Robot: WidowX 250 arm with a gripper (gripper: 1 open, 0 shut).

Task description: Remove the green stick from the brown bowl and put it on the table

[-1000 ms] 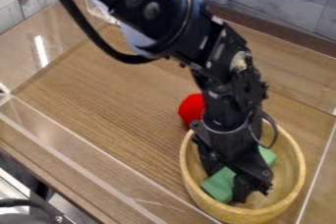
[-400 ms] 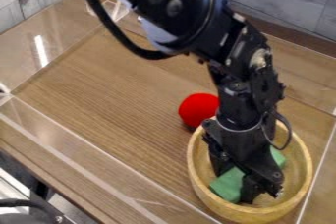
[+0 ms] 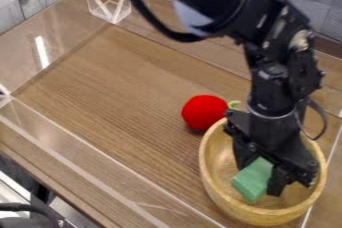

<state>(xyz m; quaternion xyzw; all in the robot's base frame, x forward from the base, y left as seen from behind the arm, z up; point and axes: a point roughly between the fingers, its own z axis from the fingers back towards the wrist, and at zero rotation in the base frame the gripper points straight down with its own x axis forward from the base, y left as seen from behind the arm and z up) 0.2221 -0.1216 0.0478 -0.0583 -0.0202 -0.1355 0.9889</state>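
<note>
The brown bowl (image 3: 221, 177) sits at the lower right of the table (image 3: 107, 82), its thick tan rim showing. My black gripper (image 3: 262, 177) points straight down into the bowl and is shut on the green stick (image 3: 253, 183), a mint-green block held between the fingers just above the bowl's floor. The arm reaches in from the top of the view and hides the back of the bowl.
A red round fruit (image 3: 203, 111) lies on the table just left of the bowl's rim. Clear acrylic walls (image 3: 54, 42) border the tabletop on the left and along the front edge.
The arm has shifted to the right and a little up, taking the green stick with it. The red fruit, partly hidden before, now shows fully.
</note>
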